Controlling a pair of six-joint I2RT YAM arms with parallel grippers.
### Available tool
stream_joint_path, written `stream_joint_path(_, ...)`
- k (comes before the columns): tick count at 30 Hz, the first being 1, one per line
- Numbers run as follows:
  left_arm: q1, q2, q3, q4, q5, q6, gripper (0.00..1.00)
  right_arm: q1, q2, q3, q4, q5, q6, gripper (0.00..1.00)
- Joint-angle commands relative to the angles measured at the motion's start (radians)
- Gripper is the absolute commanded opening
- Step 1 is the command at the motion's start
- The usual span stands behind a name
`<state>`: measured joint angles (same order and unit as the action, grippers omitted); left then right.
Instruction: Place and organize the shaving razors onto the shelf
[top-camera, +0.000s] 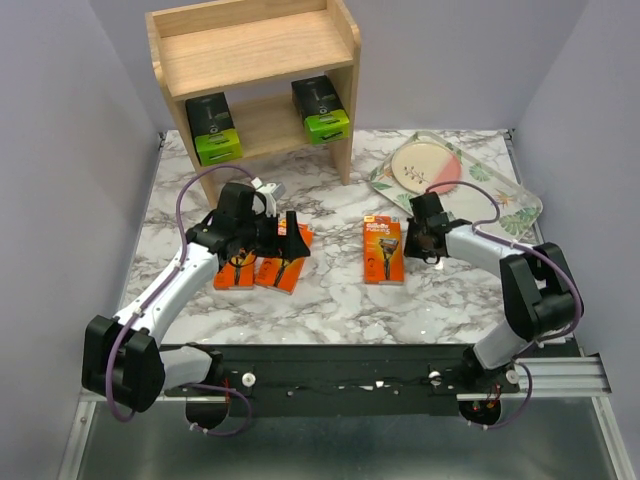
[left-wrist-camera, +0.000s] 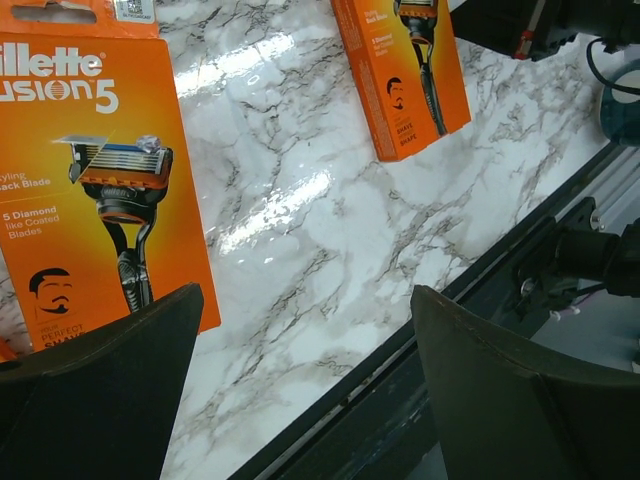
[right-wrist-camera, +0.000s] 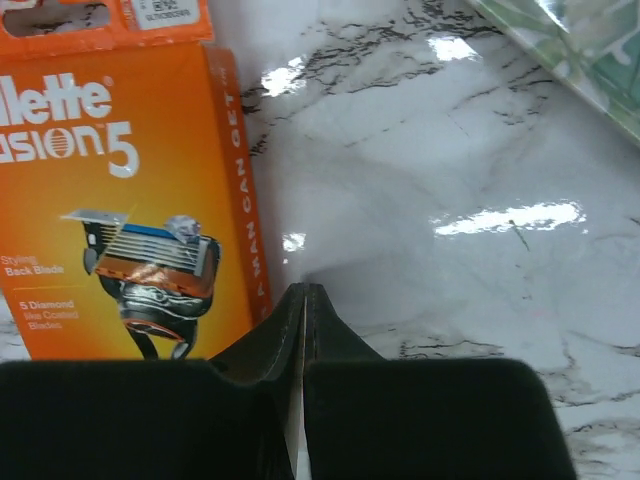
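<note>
The wooden shelf stands at the back left; two dark packs with lime-green ends sit on its lower tier. Two orange razor packs lie side by side on the marble under my left gripper, which is open and empty well above them; one pack shows in the left wrist view. A third orange pack lies mid-table, also in the left wrist view and the right wrist view. My right gripper is shut and empty, just right of that pack.
A floral tray with a pink plate sits at the back right, close behind the right arm. The table's front edge and a black rail run near the left gripper.
</note>
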<state>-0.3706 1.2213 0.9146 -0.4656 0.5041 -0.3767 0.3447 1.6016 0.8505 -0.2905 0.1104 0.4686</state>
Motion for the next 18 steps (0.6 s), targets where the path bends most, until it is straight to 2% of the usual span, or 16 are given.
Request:
stream_joint_path(1, -0.007, 0.015, 0.024, 0.030, -0.015, -0.073, 0.94, 0.085, 0.050, 0.028, -0.012, -0.104, 0.044, 0.11)
stream_joint_path(6, -0.005, 0.011, 0.021, 0.035, -0.024, -0.122, 0.94, 0.284, 0.101, 0.110, 0.002, -0.191, 0.126, 0.11)
stream_joint_path(9, -0.005, -0.009, 0.017, 0.004, -0.065, -0.125, 0.94, 0.355, 0.159, 0.204, 0.010, -0.177, 0.174, 0.11)
stream_joint_path(11, -0.005, -0.029, 0.004, -0.007, -0.135, -0.122, 0.95, 0.369, 0.158, 0.254, -0.031, -0.117, 0.173, 0.11)
stream_joint_path(14, -0.005, -0.023, -0.028, 0.015, -0.148, -0.123, 0.96, 0.358, 0.118, 0.295, -0.090, 0.009, 0.093, 0.11)
stream_joint_path(15, -0.005, -0.013, -0.040, 0.022, -0.139, -0.125, 0.95, 0.326, 0.077, 0.292, -0.094, 0.006, 0.037, 0.12)
stream_joint_path(17, -0.005, 0.015, -0.062, 0.068, -0.136, -0.169, 0.94, 0.294, 0.037, 0.272, -0.094, 0.011, -0.020, 0.17)
stream_joint_path(18, -0.005, 0.020, -0.077, 0.087, -0.127, -0.186, 0.92, 0.259, 0.011, 0.272, -0.102, -0.009, -0.060, 0.34)
